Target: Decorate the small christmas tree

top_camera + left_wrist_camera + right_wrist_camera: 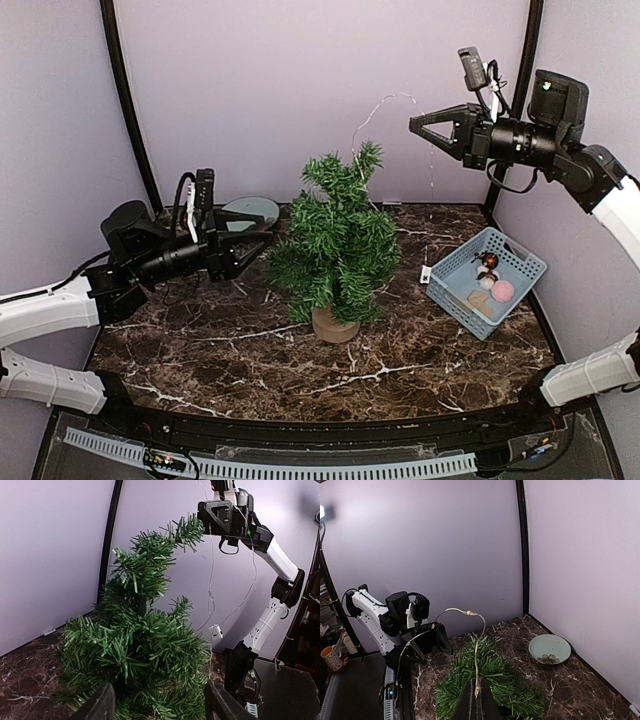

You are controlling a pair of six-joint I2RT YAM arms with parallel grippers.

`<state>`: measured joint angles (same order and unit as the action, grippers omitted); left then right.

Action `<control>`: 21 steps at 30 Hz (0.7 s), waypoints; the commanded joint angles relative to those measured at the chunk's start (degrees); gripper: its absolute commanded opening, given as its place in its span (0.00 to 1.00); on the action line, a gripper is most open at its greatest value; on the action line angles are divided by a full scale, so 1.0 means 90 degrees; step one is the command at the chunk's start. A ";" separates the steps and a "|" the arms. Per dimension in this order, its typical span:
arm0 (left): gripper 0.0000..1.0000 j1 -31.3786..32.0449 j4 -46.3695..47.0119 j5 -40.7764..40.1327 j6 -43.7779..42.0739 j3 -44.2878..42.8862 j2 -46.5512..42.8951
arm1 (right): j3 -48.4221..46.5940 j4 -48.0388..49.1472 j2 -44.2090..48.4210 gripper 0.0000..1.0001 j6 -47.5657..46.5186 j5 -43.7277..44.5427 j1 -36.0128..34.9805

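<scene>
With the left gripper (262,248) spread empty just beside the small christmas tree (335,240) standing mid-tabletop (230,350), and the raised right gripper (415,124) clenched on a thin light wire (385,102) arcing toward its tip, a hard tug could snag branches and topple it.

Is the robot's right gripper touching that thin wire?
Touching. The right wrist view shows the wire pinched between the shut fingertips of the right gripper.

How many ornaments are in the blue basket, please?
4: a brown ball at the back, a white ball nearer, a pink ball beside it, a tan piece in front. More may be hidden.
</scene>
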<state>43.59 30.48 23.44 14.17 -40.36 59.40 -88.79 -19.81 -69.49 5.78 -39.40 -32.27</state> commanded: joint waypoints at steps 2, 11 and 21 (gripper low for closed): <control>0.59 0.0044 -0.0503 0.0445 -0.0870 -0.0606 -0.0031 | -0.0070 0.0199 -0.0047 0.00 -0.0047 -0.0060 -0.0032; 0.52 0.0507 -0.1666 0.0353 -0.1764 -0.2193 0.0919 | -0.0121 0.0190 -0.0091 0.00 -0.0055 -0.0090 -0.0032; 0.48 0.0995 -0.2178 0.0301 -0.2146 -0.2954 0.1667 | -0.0127 0.0078 -0.0027 0.00 -0.0122 -0.0059 -0.0037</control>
<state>51.79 13.58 26.06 -2.81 -64.05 73.43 -88.82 -19.90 -70.30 5.41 -39.64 -32.25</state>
